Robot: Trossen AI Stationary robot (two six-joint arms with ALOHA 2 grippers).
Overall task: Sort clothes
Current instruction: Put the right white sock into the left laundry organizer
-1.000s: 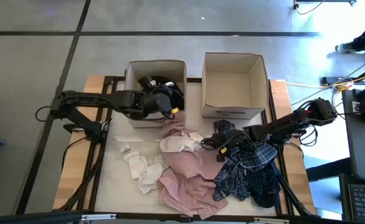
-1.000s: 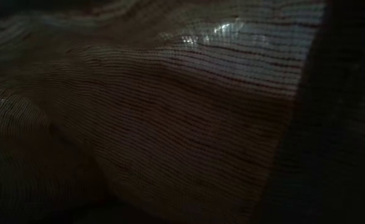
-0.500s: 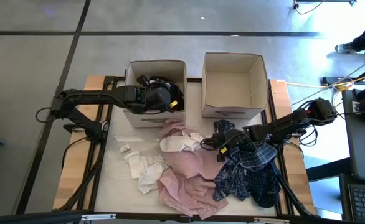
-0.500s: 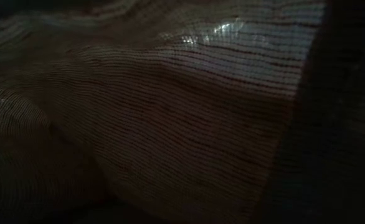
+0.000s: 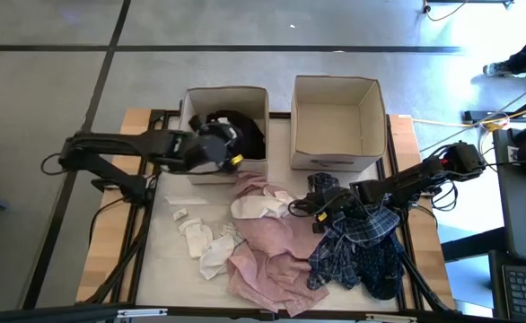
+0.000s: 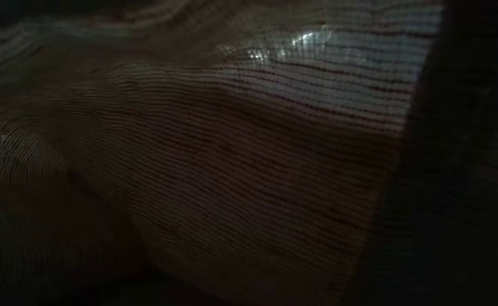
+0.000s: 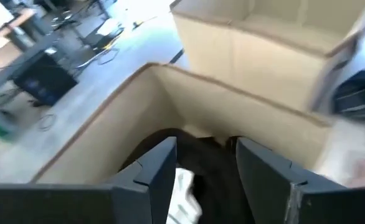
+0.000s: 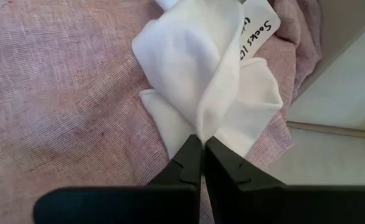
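My left gripper (image 5: 226, 146) (image 7: 204, 152) stands open above the near wall of the left beige box (image 5: 191, 100), apart from the black garment (image 5: 239, 128) (image 7: 217, 180) that lies inside it with a white piece (image 7: 185, 190). My right gripper (image 5: 297, 208) (image 8: 202, 140) is shut at a white sock (image 5: 258, 208) (image 8: 207, 68) that lies on the pale pink garment (image 5: 272, 251). A blue plaid garment (image 5: 360, 229) and a dark navy patterned one (image 5: 377, 272) lie under the right arm. Small white socks (image 5: 205, 242) rest on the table at the left. My right gripper pinches a gathered fold at the white sock's edge (image 8: 202, 127) between its two fingertips. The fingers come slanting down from the table's right side. The sock lies slack on the pink garment, its folds running together toward the fingertips.
The right beige box (image 5: 296, 117) stands beside the left one at the table's far side. Cloth lying right against the low camera (image 6: 232, 170) fills that view. Bare tabletop (image 5: 182, 193) shows near the left box.
My left gripper has stayed over the left box, moving only a little. The black garment, bunched at the gripper a second ago, now lies in the box, apart from the fingers.
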